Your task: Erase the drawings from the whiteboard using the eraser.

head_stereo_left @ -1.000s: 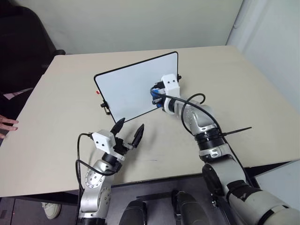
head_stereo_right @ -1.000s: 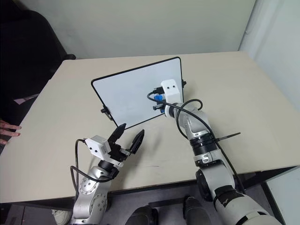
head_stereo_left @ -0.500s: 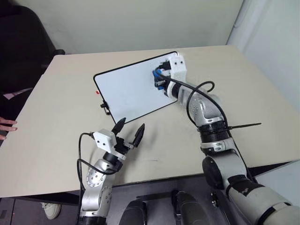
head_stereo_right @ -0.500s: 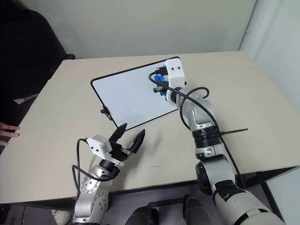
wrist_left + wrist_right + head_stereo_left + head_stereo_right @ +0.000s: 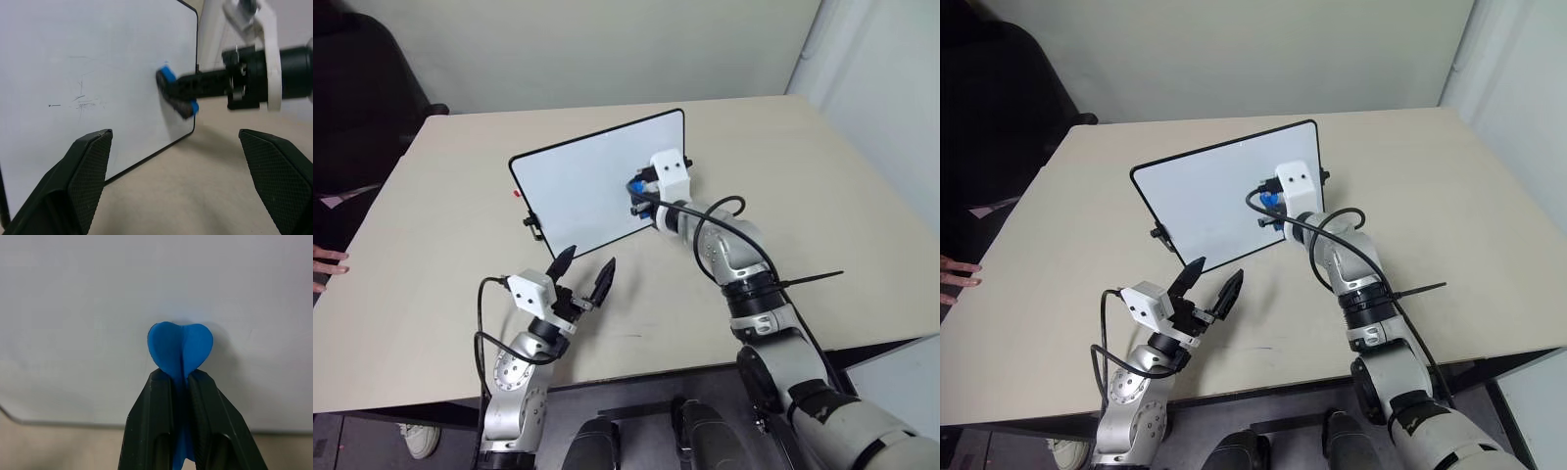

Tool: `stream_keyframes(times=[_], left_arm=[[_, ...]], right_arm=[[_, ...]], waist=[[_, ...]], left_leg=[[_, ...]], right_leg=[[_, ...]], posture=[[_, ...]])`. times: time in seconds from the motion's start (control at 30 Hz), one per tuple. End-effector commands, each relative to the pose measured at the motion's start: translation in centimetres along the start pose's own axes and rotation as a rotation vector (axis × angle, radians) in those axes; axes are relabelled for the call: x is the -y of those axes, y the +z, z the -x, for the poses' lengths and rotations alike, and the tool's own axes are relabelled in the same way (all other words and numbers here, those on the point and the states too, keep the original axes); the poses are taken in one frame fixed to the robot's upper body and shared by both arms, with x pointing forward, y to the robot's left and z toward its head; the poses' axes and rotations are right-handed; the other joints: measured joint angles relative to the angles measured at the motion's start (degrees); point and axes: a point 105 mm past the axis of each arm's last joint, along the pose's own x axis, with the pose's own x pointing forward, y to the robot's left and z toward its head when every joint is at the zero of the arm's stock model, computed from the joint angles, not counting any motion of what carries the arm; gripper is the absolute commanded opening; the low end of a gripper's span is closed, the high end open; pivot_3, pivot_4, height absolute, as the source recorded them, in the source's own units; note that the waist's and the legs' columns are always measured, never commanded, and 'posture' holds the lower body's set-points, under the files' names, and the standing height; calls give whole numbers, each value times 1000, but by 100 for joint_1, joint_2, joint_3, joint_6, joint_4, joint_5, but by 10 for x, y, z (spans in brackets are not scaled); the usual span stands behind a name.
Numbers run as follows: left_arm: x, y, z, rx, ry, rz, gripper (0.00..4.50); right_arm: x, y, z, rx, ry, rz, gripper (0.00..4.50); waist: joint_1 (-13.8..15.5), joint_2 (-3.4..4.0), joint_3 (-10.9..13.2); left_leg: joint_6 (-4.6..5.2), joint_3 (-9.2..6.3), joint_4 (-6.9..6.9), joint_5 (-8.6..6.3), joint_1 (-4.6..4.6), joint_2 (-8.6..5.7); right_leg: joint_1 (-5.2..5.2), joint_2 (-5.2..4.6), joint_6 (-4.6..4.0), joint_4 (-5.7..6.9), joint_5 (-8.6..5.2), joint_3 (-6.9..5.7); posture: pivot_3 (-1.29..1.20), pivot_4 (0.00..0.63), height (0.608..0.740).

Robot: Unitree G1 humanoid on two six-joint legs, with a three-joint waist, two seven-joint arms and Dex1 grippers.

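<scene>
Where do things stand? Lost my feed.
Right hand shut on eraser, pressed to whiteboard. Left hand open, idle. Faint marks remain. Nothing blocking.

**Board stands mid-table, open table all round**

The whiteboard (image 5: 592, 186) stands tilted near the table's (image 5: 822, 176) middle, with open table around it. The right gripper (image 5: 639, 197), closed on the eraser (image 5: 167, 76), occupies the board's right portion. The left gripper (image 5: 582, 274) hangs open below the board's lower edge. A person's hand (image 5: 328, 261) rests at the table's left edge.

Silver arms, black cables, black-fingered right end effector (image 5: 182, 396)
</scene>
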Motion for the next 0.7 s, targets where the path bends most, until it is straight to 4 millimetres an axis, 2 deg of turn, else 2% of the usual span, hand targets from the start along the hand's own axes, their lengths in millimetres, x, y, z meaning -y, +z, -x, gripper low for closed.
stream_keyframes(times=[0.03, 0.3, 0.47, 0.57, 0.67, 0.7], left_arm=[[0, 8, -1, 33, -10, -16, 4500], [2, 7, -2, 30, -20, -13, 4500], [4, 6, -1, 25, -24, -12, 4500], [4, 6, -2, 23, -26, -9, 4500], [5, 4, -4, 20, -33, -2, 4500], [5, 4, -4, 19, -35, -1, 4500]], right_arm=[[-3, 13, 14, 42, 24, 14, 217], [21, 8, 74, 0, 26, 25, 217], [42, -16, 110, -149, -37, 12, 217], [52, -43, 118, -274, -72, -50, 217], [57, -63, 116, -330, -106, -76, 217], [58, -67, 116, -339, -111, -81, 530]], waist=[[24, 0, 0], [98, -2, -1], [116, -3, -2], [114, -6, -2], [112, -8, 0], [112, -8, 0]], left_leg=[[0, 0, 0, 0, -1, 0], [16, 4, 2, -22, -10, -5], [23, 6, 6, -28, -4, -13], [25, 7, 4, -28, 17, -16], [26, 5, 2, -29, 46, -17], [26, 4, 1, -29, 50, -17]], right_leg=[[-1, 0, 0, -1, 0, 0], [10, -2, -21, -11, 2, -1], [27, -1, -4, -17, -13, 1], [47, -1, 30, -19, -34, 2], [68, 0, 54, -15, -48, 3], [71, 0, 53, -12, -48, 5]], posture=[[0, 150, 740], [0, 150, 740], [0, 150, 740], [0, 150, 740], [0, 150, 740], [0, 150, 740]])
